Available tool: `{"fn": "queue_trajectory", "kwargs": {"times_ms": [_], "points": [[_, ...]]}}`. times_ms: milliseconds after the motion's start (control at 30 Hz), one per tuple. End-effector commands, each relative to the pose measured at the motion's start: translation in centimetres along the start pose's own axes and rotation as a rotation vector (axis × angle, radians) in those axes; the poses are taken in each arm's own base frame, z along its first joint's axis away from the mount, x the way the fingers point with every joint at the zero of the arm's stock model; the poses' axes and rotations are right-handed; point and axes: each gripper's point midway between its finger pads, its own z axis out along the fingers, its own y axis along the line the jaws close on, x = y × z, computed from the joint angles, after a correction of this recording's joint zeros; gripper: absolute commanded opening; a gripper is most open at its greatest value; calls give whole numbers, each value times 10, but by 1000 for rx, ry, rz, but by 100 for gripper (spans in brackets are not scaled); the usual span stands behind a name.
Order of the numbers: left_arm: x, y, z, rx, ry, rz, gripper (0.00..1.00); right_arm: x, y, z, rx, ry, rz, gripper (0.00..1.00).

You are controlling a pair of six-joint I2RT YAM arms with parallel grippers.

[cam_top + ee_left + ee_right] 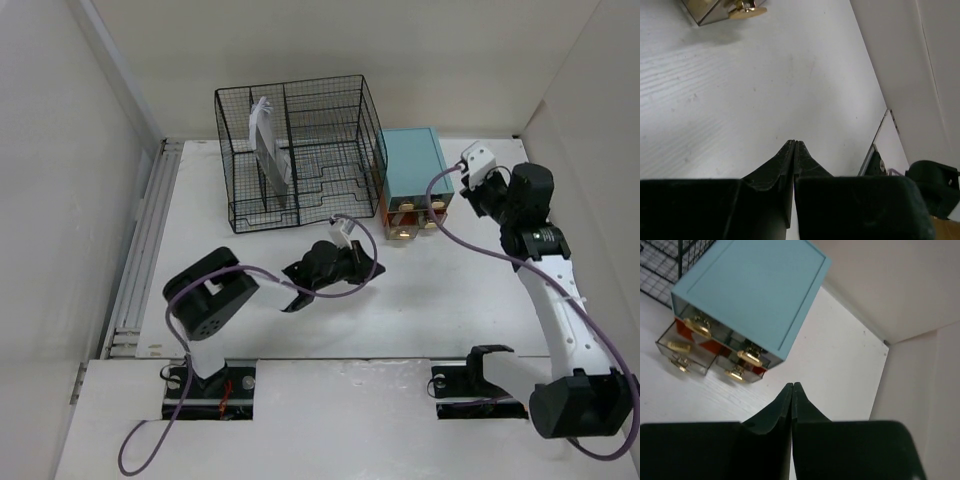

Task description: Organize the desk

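Table [430, 300] looks nearly sorted, papers [268, 140] in rack [330, 130], yet box [412, 160] drawers [404, 225] hang out; left end effector [793, 145] and right end effector [792, 386] both pinched together, empty.

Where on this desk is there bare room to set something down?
Bare desk lies between the left gripper and the right arm, and left of the wire rack. Crowded at the back: rack beside teal box, right gripper close.

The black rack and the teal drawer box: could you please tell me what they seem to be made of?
Rack: thin black wire grid, see-through, probably coated metal. Teal box: smooth matte shell, painted wood or plastic, unclear. Its drawers look clear plastic, contents showing through, with shiny brass-coloured handles.
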Motion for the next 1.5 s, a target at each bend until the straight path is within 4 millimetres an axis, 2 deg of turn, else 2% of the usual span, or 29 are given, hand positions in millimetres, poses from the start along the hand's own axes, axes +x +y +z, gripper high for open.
{"fn": "queue_trajectory", "kwargs": {"times_ms": [0,300,433,500,533,667,700,767,800,933,967,1033,1067,1100,1133,1167,1200,1233,1333,1367,1400,1433,1467], "points": [[-39,-42,25,166,-109,-12,0,-22,8,3,-97,-69,123,0],[-40,-17,77,73,-107,-36,0,-30,11,-4,-92,-127,276,0],[-50,-1,97,-23,-143,-54,0,-23,14,-1,-82,-98,377,0],[-51,5,104,-58,-147,-57,0,-21,17,-6,-66,-100,433,0],[-55,5,106,-68,-160,-57,0,-23,12,-7,-35,-111,448,0],[-62,17,122,-151,-169,-58,0,-10,10,-12,42,-99,599,0],[-53,28,124,-181,-145,-59,0,-13,9,-12,46,-112,612,0],[-65,28,133,-208,-174,-49,0,-8,15,-11,41,-105,660,0],[-65,28,133,-209,-174,-49,0,-10,12,-11,54,-115,657,0],[-69,34,141,-257,-178,-47,0,-2,19,-7,58,-113,763,0],[-73,42,143,-280,-182,-40,0,2,21,-6,65,-102,783,0],[-74,44,146,-295,-183,-39,0,2,19,-5,78,-112,803,1],[-75,55,149,-319,-178,-43,0,5,22,-4,75,-104,825,4],[-83,56,149,-324,-188,-46,0,9,24,-2,74,-101,826,4],[-80,60,152,-334,-179,-46,0,8,24,0,74,-105,835,4],[-83,70,153,-357,-185,-48,0,16,25,1,80,-89,841,6],[-91,69,154,-358,-195,-52,0,20,28,4,78,-82,854,6],[-87,75,155,-367,-187,-42,0,21,26,6,77,-86,856,6],[-95,79,156,-385,-197,-45,0,28,38,11,22,-75,863,9],[-104,81,155,-385,-212,-49,0,29,36,13,17,-77,866,9],[-102,83,155,-393,-204,-40,0,26,36,13,6,-92,861,9],[-107,88,155,-400,-212,-44,0,32,40,17,-15,-72,873,9],[-110,85,157,-392,-219,-44,0,35,40,19,-21,-64,879,9]]}}
